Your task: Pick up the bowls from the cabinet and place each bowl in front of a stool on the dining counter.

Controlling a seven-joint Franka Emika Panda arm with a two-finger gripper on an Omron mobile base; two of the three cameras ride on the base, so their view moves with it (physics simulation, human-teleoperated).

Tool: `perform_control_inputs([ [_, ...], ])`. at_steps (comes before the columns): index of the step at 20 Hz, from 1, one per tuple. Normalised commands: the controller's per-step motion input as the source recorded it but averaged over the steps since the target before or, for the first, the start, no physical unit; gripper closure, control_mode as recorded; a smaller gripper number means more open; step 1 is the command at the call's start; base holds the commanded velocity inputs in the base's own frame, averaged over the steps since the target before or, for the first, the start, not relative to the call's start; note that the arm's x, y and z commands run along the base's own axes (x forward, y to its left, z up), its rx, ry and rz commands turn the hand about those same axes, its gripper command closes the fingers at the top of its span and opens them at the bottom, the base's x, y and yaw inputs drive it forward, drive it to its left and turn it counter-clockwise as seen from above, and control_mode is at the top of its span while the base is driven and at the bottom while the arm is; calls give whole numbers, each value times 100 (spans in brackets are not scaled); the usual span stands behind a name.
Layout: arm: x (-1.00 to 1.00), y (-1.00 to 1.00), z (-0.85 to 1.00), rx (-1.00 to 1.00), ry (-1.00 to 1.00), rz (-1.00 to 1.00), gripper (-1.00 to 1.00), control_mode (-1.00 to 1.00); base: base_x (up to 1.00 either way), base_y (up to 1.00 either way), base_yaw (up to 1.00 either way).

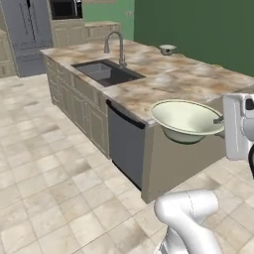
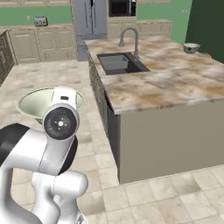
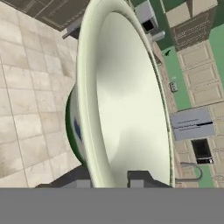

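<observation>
Beige floor tiles (image 1: 44, 163) spread across the left of this simulated kitchen, with a grey refrigerator (image 1: 27, 30) at the far wall. Moving right, the dining counter (image 1: 163, 79) stretches away, its mottled marble-like top holding a dark inset sink (image 1: 106, 72) and a curved steel tap (image 1: 116, 47). Farther right along that top, near the far edge, sits one small bowl (image 1: 167, 48), upright. Nearer the camera, beside the counter's near corner and off its top, a second bowl (image 1: 186, 119) hangs in the air, cream-white inside, rim roughly level. At its right rim the gripper (image 3: 109, 177) is clamped on it, one dark fingertip inside the rim and one outside, as the hand view shows. White arm links (image 1: 191, 218) rise at the lower right.
</observation>
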Motion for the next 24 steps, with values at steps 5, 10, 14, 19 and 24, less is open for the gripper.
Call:
perform_control_inputs([
  [5, 0, 0, 0, 0, 0, 0, 100, 100, 1, -100, -10],
  [10, 0, 0, 0, 0, 0, 0, 100, 100, 1, -100, -2],
  [14, 0, 0, 0, 0, 0, 0, 100, 100, 0, -100, -2],
  [19, 0, 0, 0, 0, 0, 0, 100, 100, 7, -100, 0],
  [24, 0, 0, 0, 0, 0, 0, 100, 100, 7, -100, 0],
])
